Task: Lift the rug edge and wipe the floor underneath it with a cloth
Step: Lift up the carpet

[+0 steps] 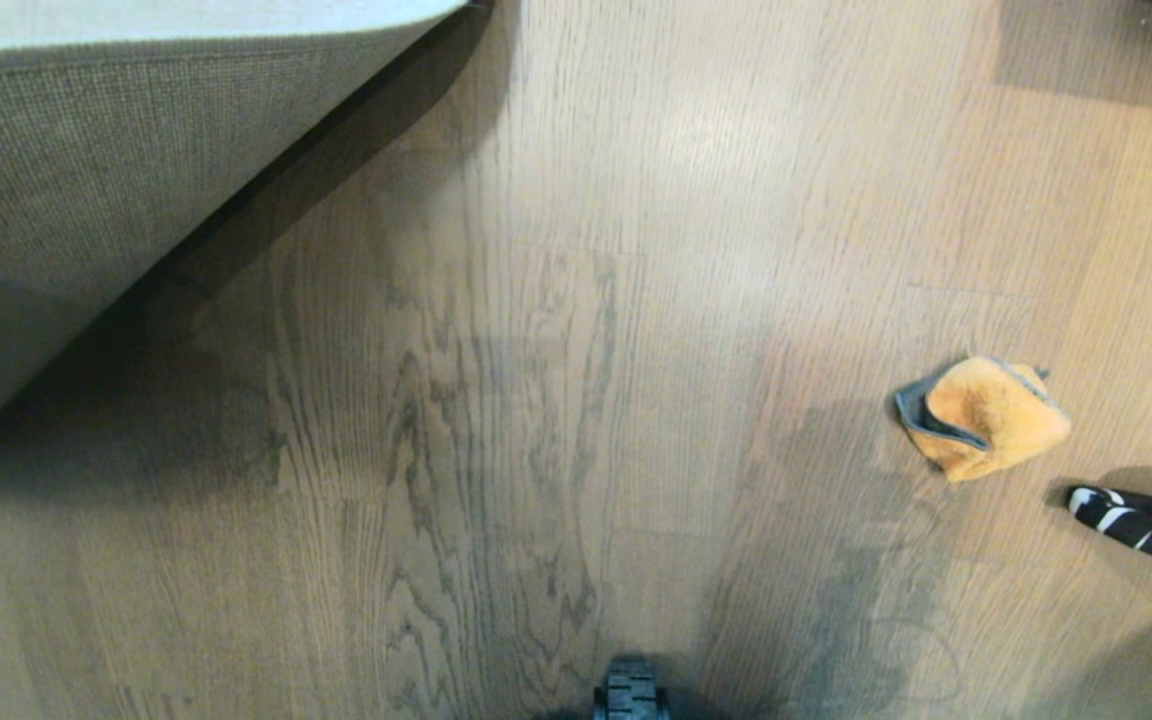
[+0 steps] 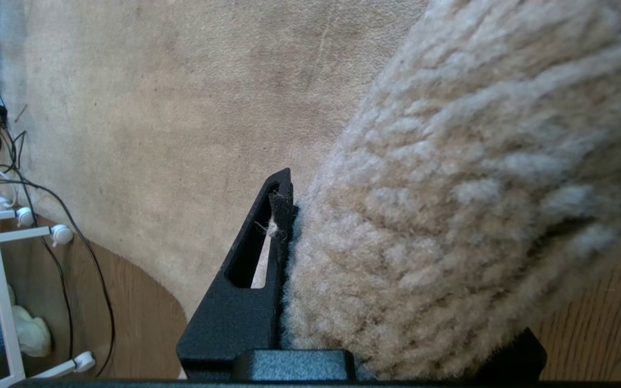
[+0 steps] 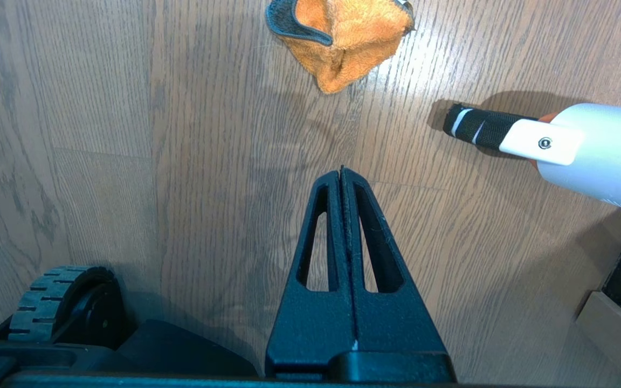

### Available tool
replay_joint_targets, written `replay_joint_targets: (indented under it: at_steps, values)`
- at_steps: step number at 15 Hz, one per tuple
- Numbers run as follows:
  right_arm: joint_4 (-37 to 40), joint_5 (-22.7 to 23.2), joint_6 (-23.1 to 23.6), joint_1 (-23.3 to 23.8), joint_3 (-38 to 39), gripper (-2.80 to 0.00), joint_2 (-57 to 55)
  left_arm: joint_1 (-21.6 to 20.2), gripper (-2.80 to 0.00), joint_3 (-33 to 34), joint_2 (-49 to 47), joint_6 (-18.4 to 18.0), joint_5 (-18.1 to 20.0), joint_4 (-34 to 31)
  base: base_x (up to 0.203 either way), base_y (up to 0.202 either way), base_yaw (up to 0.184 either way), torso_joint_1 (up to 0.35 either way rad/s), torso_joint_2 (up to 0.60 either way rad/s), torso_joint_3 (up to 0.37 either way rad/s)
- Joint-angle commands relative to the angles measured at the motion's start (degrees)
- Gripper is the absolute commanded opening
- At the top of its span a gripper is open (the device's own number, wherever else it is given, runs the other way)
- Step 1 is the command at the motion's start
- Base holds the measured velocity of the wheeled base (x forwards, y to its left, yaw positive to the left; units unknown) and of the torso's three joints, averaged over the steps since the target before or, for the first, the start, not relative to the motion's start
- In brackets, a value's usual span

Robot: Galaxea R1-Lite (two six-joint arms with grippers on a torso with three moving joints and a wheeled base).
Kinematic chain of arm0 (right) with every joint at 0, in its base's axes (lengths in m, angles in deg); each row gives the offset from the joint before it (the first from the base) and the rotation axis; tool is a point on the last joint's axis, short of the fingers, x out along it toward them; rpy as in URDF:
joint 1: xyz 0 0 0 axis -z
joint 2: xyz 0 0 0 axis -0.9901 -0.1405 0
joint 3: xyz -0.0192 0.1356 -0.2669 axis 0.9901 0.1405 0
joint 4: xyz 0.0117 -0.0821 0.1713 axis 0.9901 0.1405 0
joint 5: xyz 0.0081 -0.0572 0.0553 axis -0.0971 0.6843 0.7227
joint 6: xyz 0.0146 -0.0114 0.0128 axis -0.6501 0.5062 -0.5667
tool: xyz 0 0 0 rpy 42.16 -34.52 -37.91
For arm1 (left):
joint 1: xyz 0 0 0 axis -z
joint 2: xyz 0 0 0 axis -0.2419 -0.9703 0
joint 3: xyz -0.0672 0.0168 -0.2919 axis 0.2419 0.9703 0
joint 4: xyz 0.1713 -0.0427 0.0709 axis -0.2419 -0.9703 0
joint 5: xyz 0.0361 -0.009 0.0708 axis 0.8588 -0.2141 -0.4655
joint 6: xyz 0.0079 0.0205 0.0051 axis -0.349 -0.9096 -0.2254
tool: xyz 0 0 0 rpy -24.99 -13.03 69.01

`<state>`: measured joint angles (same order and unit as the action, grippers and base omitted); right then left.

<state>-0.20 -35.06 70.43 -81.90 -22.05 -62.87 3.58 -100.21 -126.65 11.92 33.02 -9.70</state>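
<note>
While the left claw (image 2: 289, 237) was clamped on the rug edge (image 2: 397, 258), one black finger (image 2: 256, 280) pressed against the fluffy pile and the other hidden behind the fold, the lifted corner hung over the upper left of the head view with its coarse woven backing (image 1: 106, 170) facing the camera. A dark shadow ran along the raised rim, and beneath it a broad stretch of the floor (image 1: 536, 350), brown planks with dark grain streaks, lay exposed from the rug's border across to the right side. The cloth (image 1: 986, 415), a crumpled orange piece with grey trim, sat on the planks well to the right, well apart from the rug and just beyond a black-and-white striped handle (image 1: 1136, 525) that lay near it. The right claw (image 3: 342, 178) was closed with nothing between its fingers, both tips pressed together, and it hung over bare boards short of the cloth (image 3: 337, 37), with the white-bodied tool (image 3: 585, 145) off to one side. A wheel of the base (image 1: 631, 690) showed at the near edge of the floor. In the left wrist view the rest of the rug lay flat, its rounded edge meeting the wood near some black cables (image 2: 46, 205) and a white frame (image 2: 3, 291).
</note>
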Motion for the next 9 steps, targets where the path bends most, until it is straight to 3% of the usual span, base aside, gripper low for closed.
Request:
replay_joint_targets:
  at_steps: [1, 9]
  values:
    - [0.0, 0.0, 0.0, 0.0, 0.0, -2.80, -0.1, 0.0, -2.80, 0.1, -0.5, -0.1, -0.3, 0.3, 0.000, 0.000, 0.000, 0.000, 0.00, 0.000]
    - [0.0, 0.0, 0.0, 0.0, 0.0, -2.80, -0.1, 0.0, -2.80, 1.4, -0.9, -0.2, -0.2, 0.5, 0.000, 0.000, 0.000, 0.000, 0.00, 0.000]
